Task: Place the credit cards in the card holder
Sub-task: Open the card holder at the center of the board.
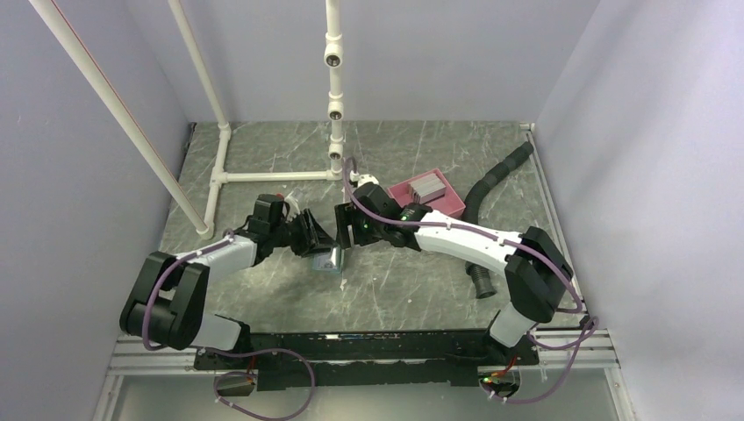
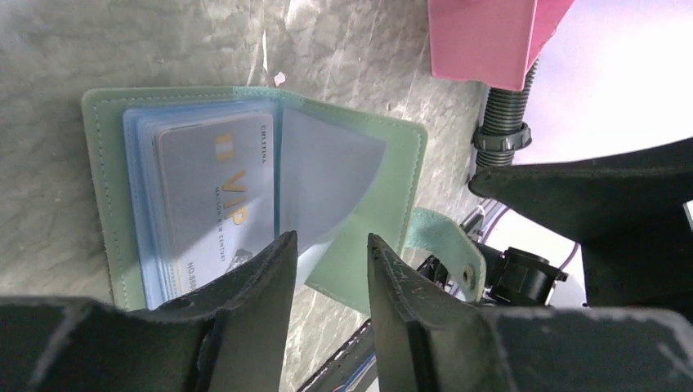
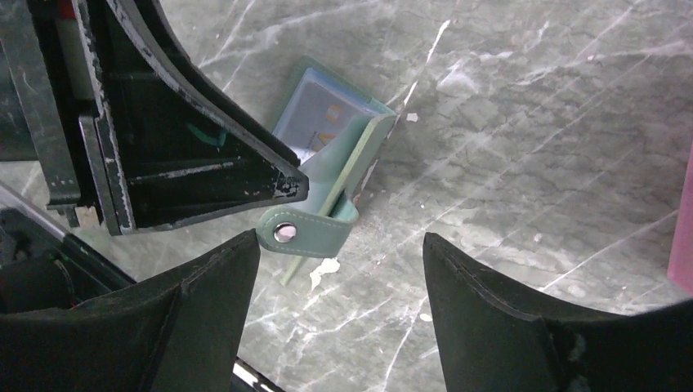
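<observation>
One card holder [image 2: 327, 175] lies open, spine pointing at left hand [image 2: 331, 245]; grip on raised cover [image 2: 396, 184] unclear; right hand [image 3: 339, 253] released.

I work in what looks like a robotics lab cell: plain pale walls [image 1: 53, 219] box in a marble-patterned tabletop [image 1: 421, 289], with a white pipe frame [image 1: 333, 88] behind and a cabled mounting rail [image 1: 395, 338] at the near edge.

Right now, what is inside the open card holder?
A grey VIP card lies in the top light blue sleeve of the card holder. It covers the lower sleeves, so whether they hold more cards cannot be seen.
</observation>
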Robot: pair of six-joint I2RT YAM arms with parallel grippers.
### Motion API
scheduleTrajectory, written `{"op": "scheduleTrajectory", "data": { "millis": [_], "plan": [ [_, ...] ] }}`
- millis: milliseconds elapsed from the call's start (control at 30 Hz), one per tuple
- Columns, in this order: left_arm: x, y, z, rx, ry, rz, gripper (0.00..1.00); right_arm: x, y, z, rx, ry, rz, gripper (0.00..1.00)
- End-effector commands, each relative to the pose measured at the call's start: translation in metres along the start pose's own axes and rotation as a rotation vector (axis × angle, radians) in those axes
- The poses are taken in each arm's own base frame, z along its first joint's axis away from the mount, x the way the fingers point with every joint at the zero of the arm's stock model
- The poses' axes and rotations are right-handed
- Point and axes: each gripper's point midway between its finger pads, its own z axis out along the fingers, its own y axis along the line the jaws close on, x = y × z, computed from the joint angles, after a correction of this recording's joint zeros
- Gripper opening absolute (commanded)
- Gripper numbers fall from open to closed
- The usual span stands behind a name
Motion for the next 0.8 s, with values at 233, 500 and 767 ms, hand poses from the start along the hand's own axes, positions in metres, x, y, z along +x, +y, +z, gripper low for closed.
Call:
{"op": "scheduleTrajectory", "data": {
  "millis": [233, 500, 767],
  "plan": [
    [0.010, -0.015, -0.004, 0.114, 0.005, -0.041, 0.41, 0.030, -0.044, 0.039, 0.141, -0.035, 0.131, 0.52],
    [-0.004, 0.023, -0.041, -0.062, -0.056, -0.081, 0.69, 0.049, -0.073, 0.058, 0.172, -0.012, 0.069, 0.00],
    [-0.004, 0.045, -0.037, -0.053, -0.056, -0.153, 0.70, 0.061, -0.081, 0.072, 0.142, 0.022, 0.064, 0.00]
  ]
}}
